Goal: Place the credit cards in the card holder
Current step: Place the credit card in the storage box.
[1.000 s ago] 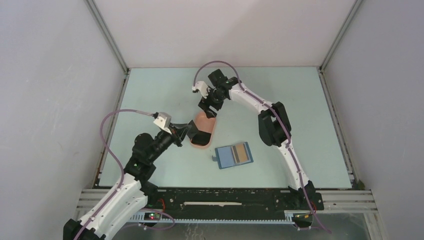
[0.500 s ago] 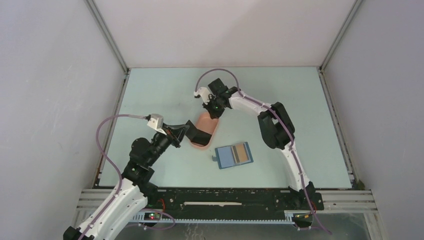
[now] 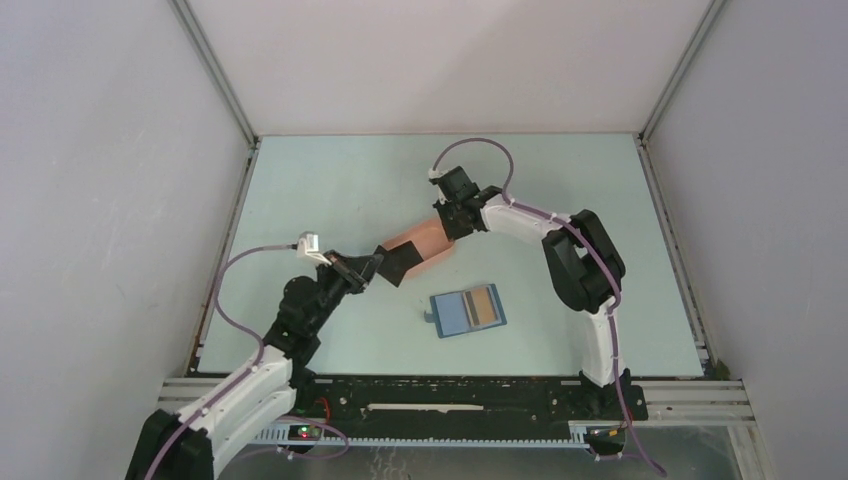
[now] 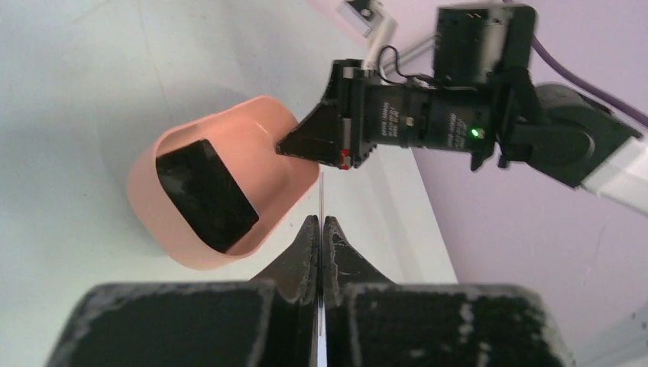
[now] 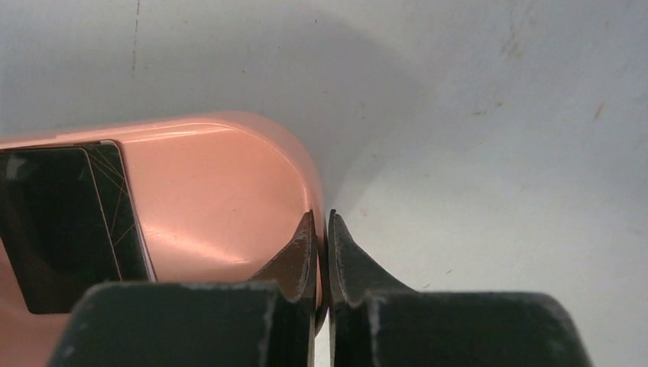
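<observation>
Top external: fixed high above and behind the bases of the left arm (image 3: 262, 372) and right arm (image 3: 583, 262), looking down toward the far side. It is far off and takes in the whole table (image 3: 330, 180).
Left wrist: on the left arm, close and low, looking past the left gripper (image 4: 321, 229) toward the far right.
Right wrist: on the right arm, very close, looking down past the right gripper (image 5: 322, 225) at the table.
Shared: all three show the pink tray (image 3: 425, 240) with the black card (image 4: 205, 195) in it.
</observation>
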`<state>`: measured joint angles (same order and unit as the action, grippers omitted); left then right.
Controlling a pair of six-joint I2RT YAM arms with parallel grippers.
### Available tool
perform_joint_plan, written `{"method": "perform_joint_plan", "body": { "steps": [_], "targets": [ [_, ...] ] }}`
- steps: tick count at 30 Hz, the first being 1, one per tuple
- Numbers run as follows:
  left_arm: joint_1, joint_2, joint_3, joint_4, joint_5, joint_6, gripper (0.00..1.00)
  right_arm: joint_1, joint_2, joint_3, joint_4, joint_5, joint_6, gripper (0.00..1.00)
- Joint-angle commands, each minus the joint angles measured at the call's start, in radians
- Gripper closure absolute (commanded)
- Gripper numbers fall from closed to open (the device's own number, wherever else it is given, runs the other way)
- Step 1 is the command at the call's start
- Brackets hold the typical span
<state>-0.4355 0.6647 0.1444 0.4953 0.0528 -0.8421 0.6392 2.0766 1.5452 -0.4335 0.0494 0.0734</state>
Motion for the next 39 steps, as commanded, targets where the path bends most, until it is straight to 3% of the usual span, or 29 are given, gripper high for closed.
{"method": "perform_joint_plan", "body": {
  "steps": [1,4,7,11,14,18,21,27,31,34,37,39],
  "targets": [
    [-0.012,0.111,-0.016,0.178,-0.086,-0.167,1.00,-0.018,0.000,-0.003,0.025,-0.038,0.250,0.84],
    [-0.028,0.197,-0.003,0.212,-0.137,-0.169,1.00,-0.015,-0.002,-0.005,0.042,-0.082,0.220,0.64],
    [-0.029,0.265,0.002,0.282,-0.145,-0.156,1.00,-0.021,-0.039,-0.025,0.044,-0.102,0.145,0.49],
    [-0.028,0.327,0.021,0.365,-0.074,-0.115,1.00,-0.055,-0.148,-0.081,0.058,-0.193,0.011,0.43],
    [-0.021,0.352,0.015,0.488,0.040,-0.052,1.00,-0.113,-0.240,-0.116,0.018,-0.551,-0.214,0.42],
    [0.001,0.367,0.032,0.585,0.242,0.068,1.00,-0.170,-0.292,-0.137,-0.050,-1.058,-0.398,0.26],
    [0.012,0.368,0.058,0.586,0.353,0.126,1.00,-0.154,-0.287,-0.132,-0.108,-1.196,-0.474,0.19],
    [0.013,0.355,0.078,0.581,0.417,0.147,1.00,-0.120,-0.256,-0.097,-0.119,-1.248,-0.444,0.06],
    [0.014,0.363,0.083,0.590,0.432,0.135,1.00,-0.076,-0.224,-0.061,-0.170,-1.277,-0.459,0.08],
    [0.014,0.376,0.080,0.638,0.447,0.114,1.00,-0.053,-0.190,-0.040,-0.189,-1.297,-0.456,0.17],
    [0.014,0.397,0.080,0.670,0.460,0.097,1.00,-0.048,-0.147,0.015,-0.264,-1.330,-0.482,0.43],
    [0.014,0.408,0.078,0.682,0.463,0.091,1.00,-0.051,-0.126,0.045,-0.310,-1.353,-0.498,0.65]
  ]
}}
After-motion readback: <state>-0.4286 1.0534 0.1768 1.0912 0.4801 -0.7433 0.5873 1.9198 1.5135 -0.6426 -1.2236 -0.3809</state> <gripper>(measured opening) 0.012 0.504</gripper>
